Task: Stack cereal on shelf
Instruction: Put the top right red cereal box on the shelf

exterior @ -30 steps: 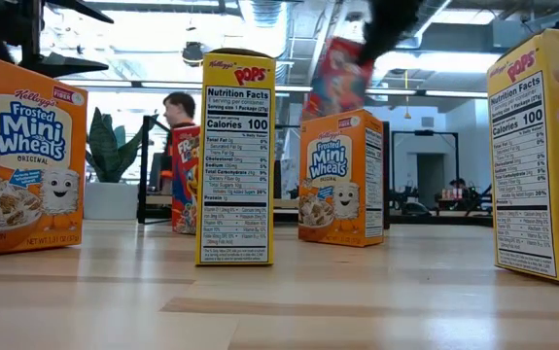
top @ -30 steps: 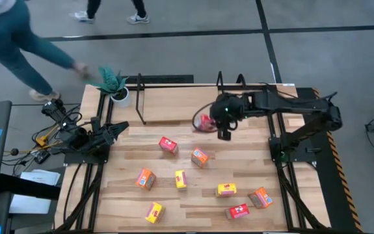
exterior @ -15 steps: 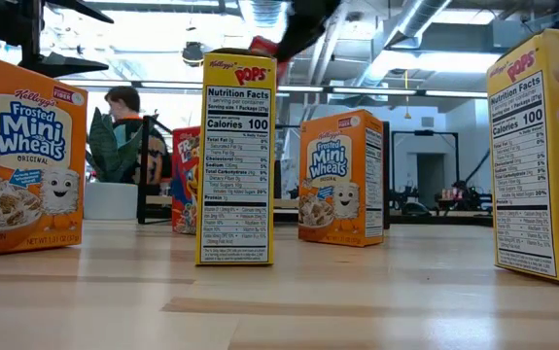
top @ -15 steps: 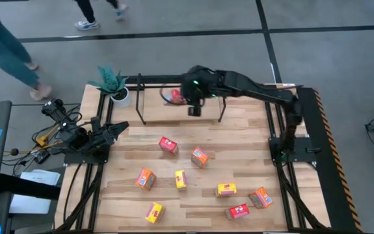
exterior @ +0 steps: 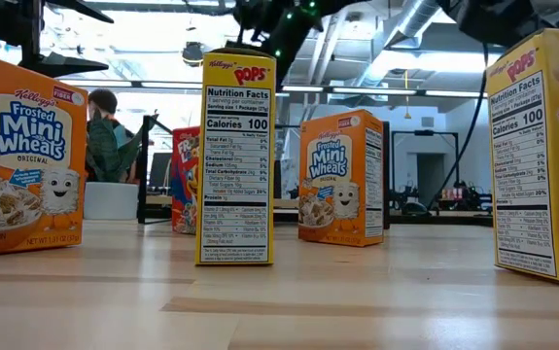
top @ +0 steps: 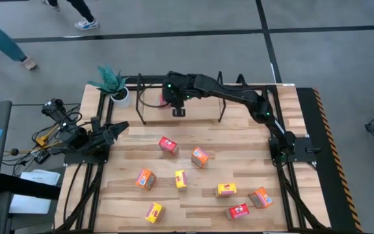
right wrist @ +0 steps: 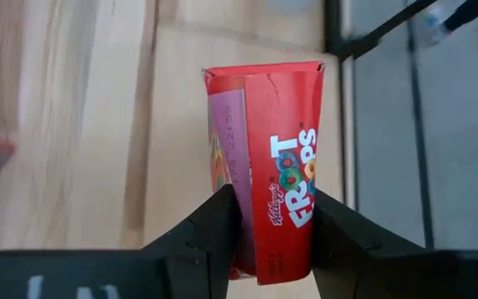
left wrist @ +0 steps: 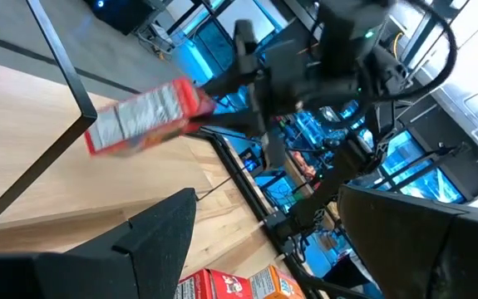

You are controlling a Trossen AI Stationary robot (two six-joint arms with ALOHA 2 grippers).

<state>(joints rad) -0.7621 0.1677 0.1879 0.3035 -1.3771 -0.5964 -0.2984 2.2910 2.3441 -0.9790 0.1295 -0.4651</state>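
My right gripper (right wrist: 276,241) is shut on a red cereal box (right wrist: 276,166) above the shelf (top: 220,97), a black rod rack with a light wooden base at the table's far edge. The high view has that box (top: 166,100) near the shelf's left end, and the left wrist view also catches it (left wrist: 143,116). Several more red, orange and yellow boxes stand on their ends on the near half, such as a red one (top: 168,145) and an orange one (top: 200,156). My left gripper (top: 118,128) waits open at the left edge. My right gripper pinches the red box between its two fingers (right wrist: 214,228), one on each side of the box's end nearest the wrist (right wrist: 276,262). The rest of the box sticks out past the fingertips. It is lifted clear, over the shelf's wooden base.
A white potted plant (top: 115,88) stands at the far left corner, beside the shelf's left upright loop (top: 139,97). In the low view a yellow box (exterior: 237,156) and orange boxes (exterior: 21,160) stand close to the camera. Bare wood lies between shelf and boxes. People walk beyond the far edge.
My right gripper has carried the red box left along the shelf to near its left end. It has stayed shut on the box. A person beyond the far left corner has walked further left.
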